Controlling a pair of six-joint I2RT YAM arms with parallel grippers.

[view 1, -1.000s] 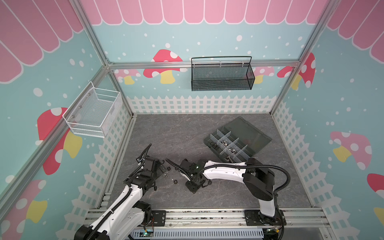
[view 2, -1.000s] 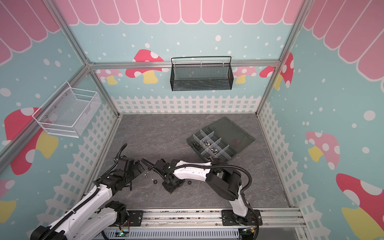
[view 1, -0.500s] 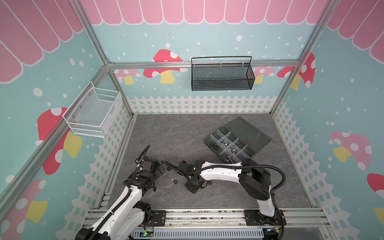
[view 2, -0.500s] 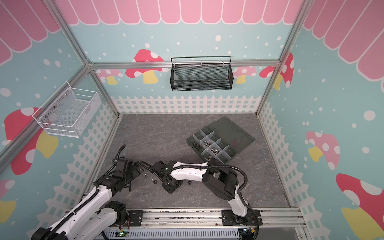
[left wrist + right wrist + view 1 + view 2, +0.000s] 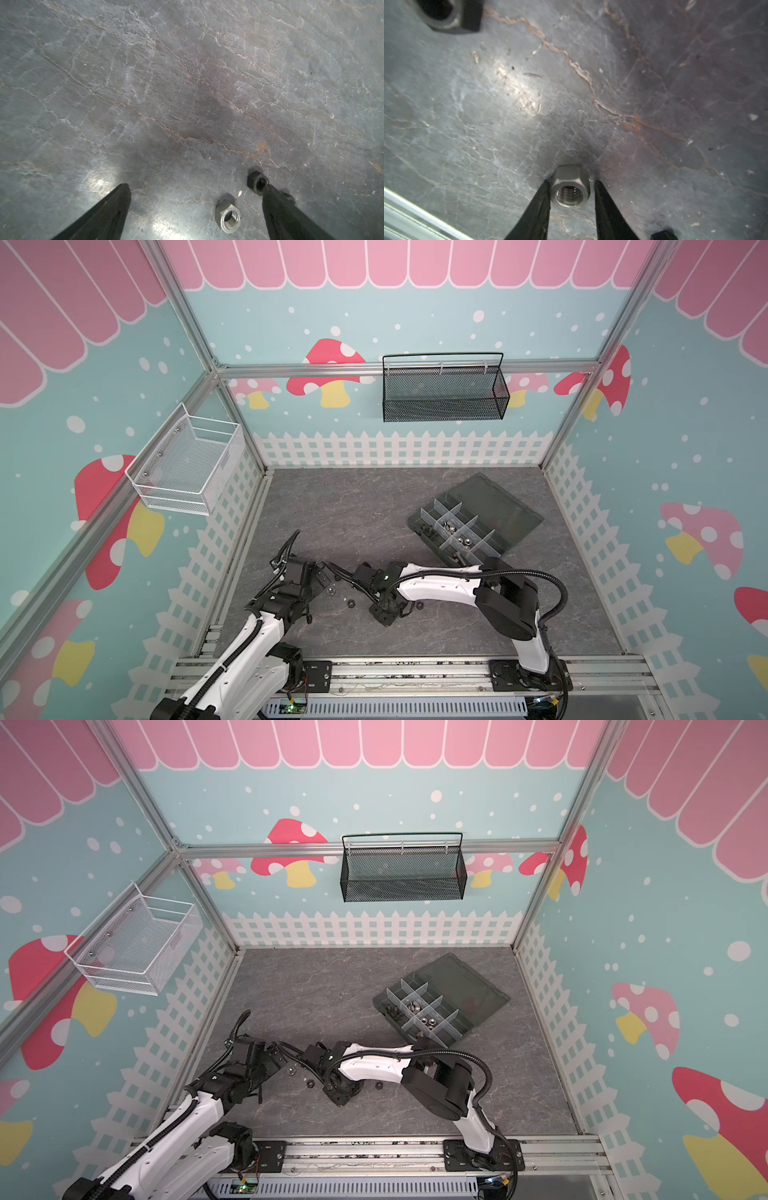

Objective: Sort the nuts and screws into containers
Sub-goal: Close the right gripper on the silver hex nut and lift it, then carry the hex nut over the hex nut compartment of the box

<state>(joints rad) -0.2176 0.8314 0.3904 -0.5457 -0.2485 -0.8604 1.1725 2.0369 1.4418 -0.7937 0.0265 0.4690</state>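
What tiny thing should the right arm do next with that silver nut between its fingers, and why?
Probably squeeze the right fingers shut on the silver nut. In the right wrist view it lies on the table squarely between the two tips, with a sliver of gap on one side, so it looks lined up but not yet gripped.

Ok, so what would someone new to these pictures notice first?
Probably the bright teal walls with red mushrooms around a grey floor. Then, low at the front, the right gripper has its fingers either side of a silver nut lying on the floor, with the left gripper wide open nearby. A dark divided box sits open toward the back right.
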